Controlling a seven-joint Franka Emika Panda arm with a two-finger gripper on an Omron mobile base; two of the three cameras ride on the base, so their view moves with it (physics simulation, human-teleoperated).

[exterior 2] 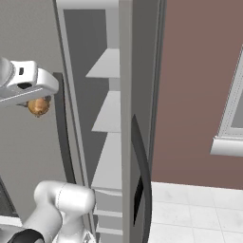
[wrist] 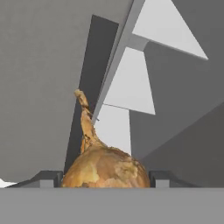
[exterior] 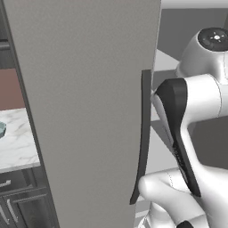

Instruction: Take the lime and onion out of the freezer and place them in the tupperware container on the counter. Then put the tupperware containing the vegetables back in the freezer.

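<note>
left base view: the speckled grey door of the freezer [exterior: 89,111] is seen standing across most of the frame, with its long dark curved handle [exterior: 143,133] running down its right edge. the white arm [exterior: 191,133] is bent just to the right of that handle. at the far left a strip of white marble tabletop [exterior: 18,142] is seen over dark cabinets [exterior: 22,200], and the pale blue-grey edge of the tupperware container [exterior: 2,129] is just caught at the picture's left border, resting on the tabletop.

right base view: the freezer is seen open, with pale grey inner shelves [exterior 2: 107,118] stacked one above another. the end effector [exterior 2: 39,108] is reached in from the left at upper height, and the onion [exterior 2: 38,106] is seen hanging under it, in front of the grey door and just left of the dark handle, clear of the shelves. a reddish-brown wall [exterior 2: 194,85] and a white tiled floor [exterior 2: 190,209] are seen to the right.

hand view: the onion [wrist: 105,168] is pinched between the two dark fingertips [wrist: 48,178], its dry stem pointing up. the jaws are held apart by the onion's width. beyond it the door, the dark handle and the shelves are seen.
</note>
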